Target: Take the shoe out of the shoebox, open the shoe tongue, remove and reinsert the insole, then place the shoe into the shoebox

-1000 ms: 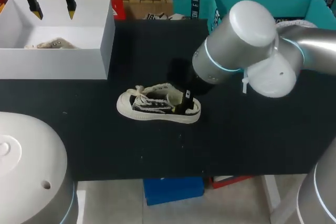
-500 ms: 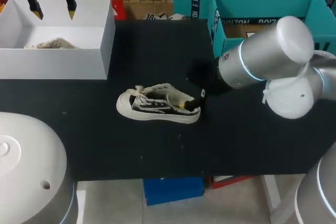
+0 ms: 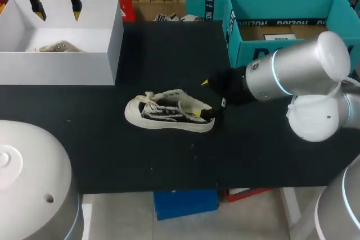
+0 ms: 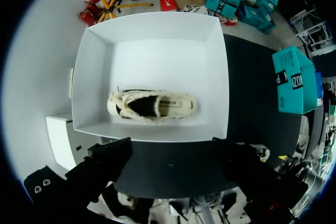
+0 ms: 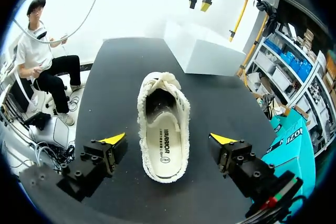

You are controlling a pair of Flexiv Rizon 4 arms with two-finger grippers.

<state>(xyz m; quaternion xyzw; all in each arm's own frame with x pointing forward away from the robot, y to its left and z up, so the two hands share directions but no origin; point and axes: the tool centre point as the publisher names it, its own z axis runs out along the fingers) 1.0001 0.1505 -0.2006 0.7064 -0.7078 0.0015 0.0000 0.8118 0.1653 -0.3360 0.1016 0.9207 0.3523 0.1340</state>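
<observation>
A cream and black low shoe [image 3: 169,111] lies on its sole on the black table [image 3: 169,155], toe to the left. My right gripper [image 3: 212,94] is at its heel, open. In the right wrist view the shoe [image 5: 163,124] lies between the spread yellow fingertips [image 5: 113,139], untouched by them, with its white insole [image 5: 164,142] showing inside. The white shoebox [image 3: 107,37] stands at the back left with a second shoe [image 3: 53,46] in it. High over the box hangs my left gripper [image 3: 56,5], open and empty. Below it, the left wrist view takes in the shoebox [image 4: 94,72] and that shoe [image 4: 152,105].
A teal box [image 3: 281,4] stands at the back right, close behind my right arm [image 3: 292,71]. The white shoebox [image 5: 205,51] sits beyond the shoe's toe in the right wrist view.
My right arm has drawn back to the right, uncovering the shoe's heel. Its gripper now points at the heel from the right. The shoe and left arm have not moved.
</observation>
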